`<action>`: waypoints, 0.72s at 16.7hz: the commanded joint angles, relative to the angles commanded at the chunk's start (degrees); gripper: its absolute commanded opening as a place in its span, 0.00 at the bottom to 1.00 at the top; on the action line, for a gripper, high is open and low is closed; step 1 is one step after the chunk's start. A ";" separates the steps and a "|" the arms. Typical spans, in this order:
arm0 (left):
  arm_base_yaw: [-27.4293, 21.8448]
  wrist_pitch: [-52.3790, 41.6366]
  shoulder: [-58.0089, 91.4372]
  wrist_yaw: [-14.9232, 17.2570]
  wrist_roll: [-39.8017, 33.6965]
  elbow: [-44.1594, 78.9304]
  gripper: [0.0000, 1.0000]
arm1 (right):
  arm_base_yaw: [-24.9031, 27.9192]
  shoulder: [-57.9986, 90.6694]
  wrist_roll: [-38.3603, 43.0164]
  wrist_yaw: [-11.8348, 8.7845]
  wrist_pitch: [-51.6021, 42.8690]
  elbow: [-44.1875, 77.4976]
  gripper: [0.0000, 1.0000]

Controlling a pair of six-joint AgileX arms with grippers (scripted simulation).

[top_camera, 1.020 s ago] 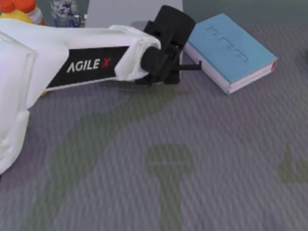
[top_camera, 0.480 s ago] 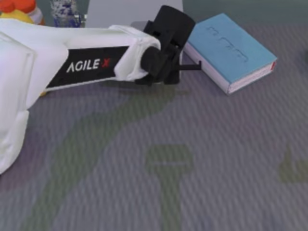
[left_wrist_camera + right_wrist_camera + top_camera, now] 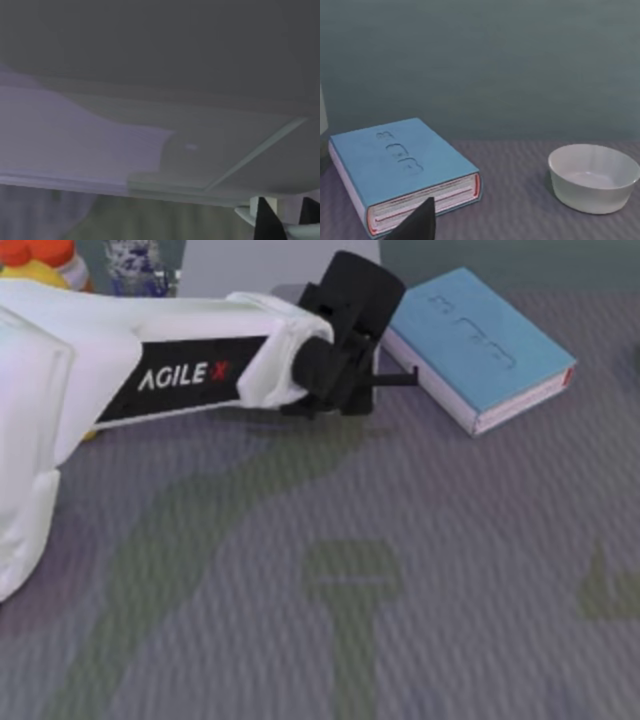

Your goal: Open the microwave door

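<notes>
Left gripper (image 3: 395, 378) unmoved at the microwave (image 3: 280, 265) front, nothing changed

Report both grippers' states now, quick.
Left gripper: at the microwave by the book; state cannot be told.
Right gripper: only a dark fingertip in its wrist view; cannot be told.
</notes>
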 joint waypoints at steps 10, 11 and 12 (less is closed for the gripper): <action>0.30 2.44 -2.25 1.93 2.73 -3.71 0.00 | 0.00 0.00 0.00 0.00 0.00 0.00 1.00; 0.35 2.66 -2.44 2.08 3.03 -4.08 0.00 | 0.00 0.00 0.00 0.00 0.00 0.00 1.00; 0.35 2.67 -2.44 2.09 3.04 -4.09 0.00 | 0.00 0.00 0.00 0.00 0.00 0.00 1.00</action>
